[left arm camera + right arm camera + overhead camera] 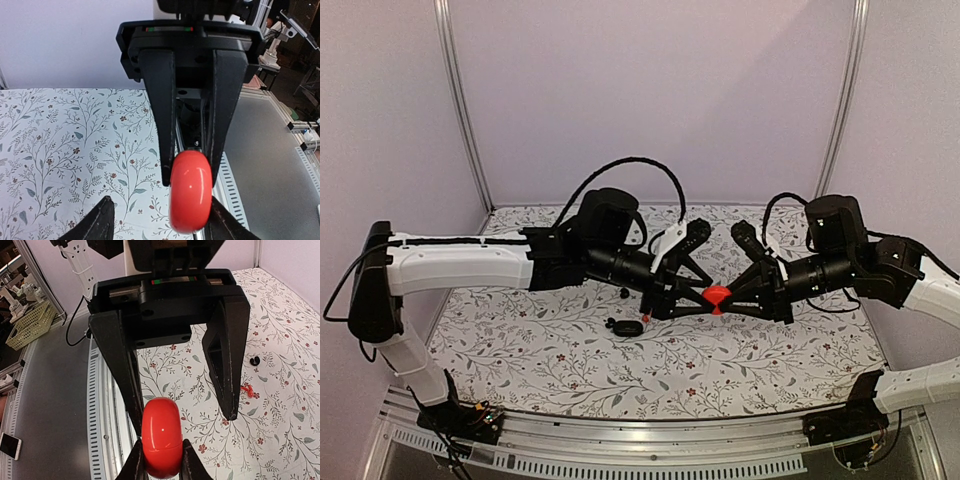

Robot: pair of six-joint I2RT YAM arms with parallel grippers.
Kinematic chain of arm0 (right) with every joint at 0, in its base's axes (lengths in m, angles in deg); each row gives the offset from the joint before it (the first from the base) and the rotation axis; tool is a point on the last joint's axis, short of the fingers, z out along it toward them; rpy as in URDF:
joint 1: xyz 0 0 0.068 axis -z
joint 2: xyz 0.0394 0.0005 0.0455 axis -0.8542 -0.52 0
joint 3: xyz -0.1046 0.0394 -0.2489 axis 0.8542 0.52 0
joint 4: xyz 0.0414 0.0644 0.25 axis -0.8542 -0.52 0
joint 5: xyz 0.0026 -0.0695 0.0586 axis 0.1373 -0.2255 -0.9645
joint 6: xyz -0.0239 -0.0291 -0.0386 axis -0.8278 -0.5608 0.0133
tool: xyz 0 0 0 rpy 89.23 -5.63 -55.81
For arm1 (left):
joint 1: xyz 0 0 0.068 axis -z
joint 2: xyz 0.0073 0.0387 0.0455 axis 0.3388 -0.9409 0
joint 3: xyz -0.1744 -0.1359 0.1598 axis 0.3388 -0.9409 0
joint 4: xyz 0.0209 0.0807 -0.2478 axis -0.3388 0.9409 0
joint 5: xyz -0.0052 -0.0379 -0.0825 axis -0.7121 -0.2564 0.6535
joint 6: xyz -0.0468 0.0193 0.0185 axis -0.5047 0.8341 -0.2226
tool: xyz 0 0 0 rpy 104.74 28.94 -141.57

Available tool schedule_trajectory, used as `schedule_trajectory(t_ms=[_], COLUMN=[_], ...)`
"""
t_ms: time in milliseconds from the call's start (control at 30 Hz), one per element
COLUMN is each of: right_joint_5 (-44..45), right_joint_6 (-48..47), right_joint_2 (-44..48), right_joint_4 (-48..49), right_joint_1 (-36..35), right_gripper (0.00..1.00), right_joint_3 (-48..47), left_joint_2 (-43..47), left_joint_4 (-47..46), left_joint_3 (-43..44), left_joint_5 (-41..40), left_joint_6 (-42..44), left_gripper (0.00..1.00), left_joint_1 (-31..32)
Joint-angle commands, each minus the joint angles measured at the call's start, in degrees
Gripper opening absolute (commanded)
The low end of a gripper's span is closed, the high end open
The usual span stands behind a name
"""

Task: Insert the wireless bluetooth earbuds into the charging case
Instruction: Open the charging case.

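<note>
A glossy red pill-shaped charging case hangs in mid-air between both arms. My right gripper (pixel 162 460) is shut on its lower end. My left gripper (pixel 161 215) faces it from the other side and stands open. One left finger lies against the case's side and the other stands well clear. A black oval object lies on the floral cloth below the left arm. Two tiny black earbuds (pixel 610 322) (pixel 624 293) sit on the cloth near it. One earbud (pixel 254 360) also shows in the right wrist view.
A small red earbud (pixel 645 318) lies on the floral cloth (pixel 520 350) beside the black oval object. A metal rail (pixel 650 435) runs along the table's near edge, and pale walls with upright poles (pixel 465 110) close the back and sides.
</note>
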Motion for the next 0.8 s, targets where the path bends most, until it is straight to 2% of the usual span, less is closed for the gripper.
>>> schedule_trajectory(t_ms=[0,767], right_joint_5=[-0.6,-3.0], right_joint_6=[-0.3,-2.6], right_joint_2=[0.3,0.4], right_joint_4=[0.2,0.2], right_joint_1=[-0.3,-0.3], right_gripper=[0.01,0.00], right_joint_3=[0.2,0.6], left_joint_2=[0.4,3.7], left_joint_4=[-1.0,-3.3], left_joint_3=[0.6,-2.0], left_joint_5=[0.1,3.1], left_joint_6=[0.2,-1.8], left_gripper=[0.59,0.56], left_joint_1=[-0.8,-5.6])
